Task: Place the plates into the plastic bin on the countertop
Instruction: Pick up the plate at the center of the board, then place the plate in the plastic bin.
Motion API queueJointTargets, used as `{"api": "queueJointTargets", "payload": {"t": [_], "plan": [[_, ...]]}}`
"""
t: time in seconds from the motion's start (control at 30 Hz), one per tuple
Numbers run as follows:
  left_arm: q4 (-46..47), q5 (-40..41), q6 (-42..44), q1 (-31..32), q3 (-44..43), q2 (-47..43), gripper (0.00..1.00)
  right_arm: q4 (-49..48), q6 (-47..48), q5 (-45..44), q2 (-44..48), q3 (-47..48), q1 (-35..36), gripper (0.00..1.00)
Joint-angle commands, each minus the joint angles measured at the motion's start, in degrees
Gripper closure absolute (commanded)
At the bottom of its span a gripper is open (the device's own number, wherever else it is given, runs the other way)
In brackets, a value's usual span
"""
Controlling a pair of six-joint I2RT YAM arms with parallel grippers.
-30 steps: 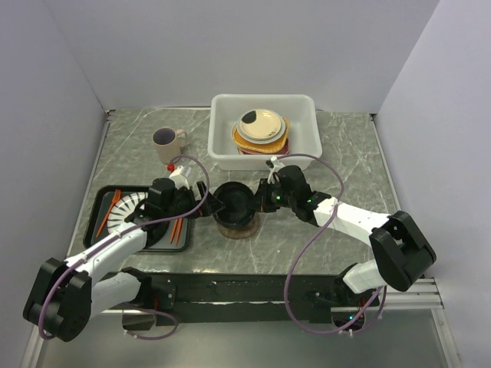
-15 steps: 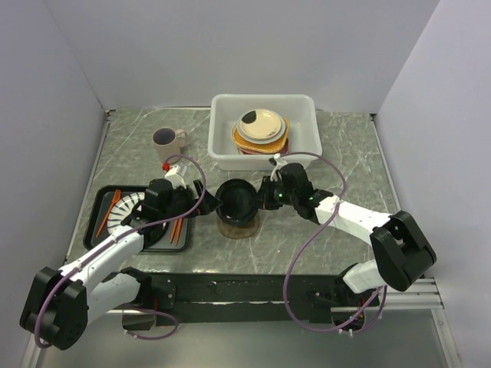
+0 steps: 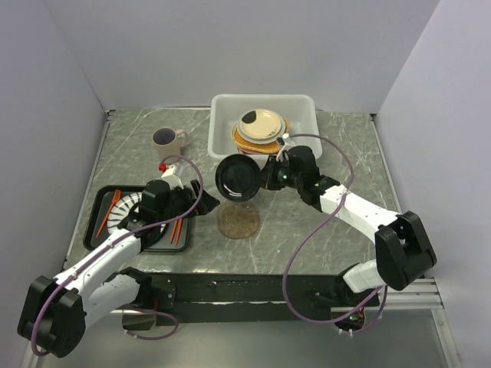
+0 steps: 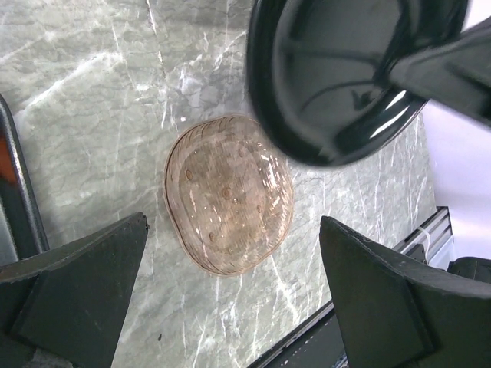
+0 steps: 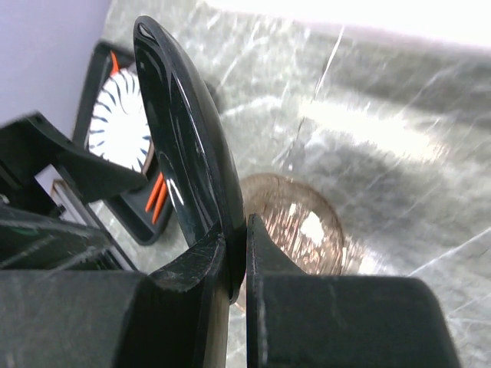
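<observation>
**Plate in transit.** Your right gripper (image 3: 265, 175) is pinched nearly shut on the rim of the dark plate (image 3: 240, 177). The plate is raised and tilted above the countertop (image 3: 138, 165), with the plastic bin (image 3: 263, 98) at its 1 o'clock. Your left gripper (image 4: 234, 261) gapes wide, holding nothing. On so narrow a rim grip the plate may pivot or slip. Carried low, it could strike the bin's near wall or the stacked plates (image 3: 261, 129) inside.

A tan mug (image 3: 168, 139) stands upright at the far left, dark inside, its handle toward the right. At the near left lies a flat black tray (image 3: 93, 222). Thin orange utensils (image 3: 177, 228) lie in it, one along its left side and others at its right, partly hidden. Pale grey walls (image 3: 230, 46) close in three sides.
</observation>
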State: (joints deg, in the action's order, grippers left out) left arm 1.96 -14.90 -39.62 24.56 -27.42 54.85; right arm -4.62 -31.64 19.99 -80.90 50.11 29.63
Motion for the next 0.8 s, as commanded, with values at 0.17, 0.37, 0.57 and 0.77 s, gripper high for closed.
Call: {"api": "queueJointTargets", "payload": {"t": [0.17,0.37,0.57,0.77], "plan": [[1.9,-0.9,1.6,-0.7,0.2,-2.4,0.01,-2.4,0.3,-1.4,-1.6,8.9,-4.1,1.0],[1.6,-1.0,2.0,-0.7,0.4,-2.7,0.01,-1.8,0.4,-1.4,-4.1,14.6,-6.9,1.0],[1.7,-1.6,2.1,-0.7,0.5,-2.3,0.01,1.3,1.8,-0.7,-8.7,22.6,-9.8,1.0],[1.5,-1.5,2.3,-0.8,0.5,-2.5,0.01,2.1,1.3,2.0,-13.7,28.5,-13.2,1.0]]}}
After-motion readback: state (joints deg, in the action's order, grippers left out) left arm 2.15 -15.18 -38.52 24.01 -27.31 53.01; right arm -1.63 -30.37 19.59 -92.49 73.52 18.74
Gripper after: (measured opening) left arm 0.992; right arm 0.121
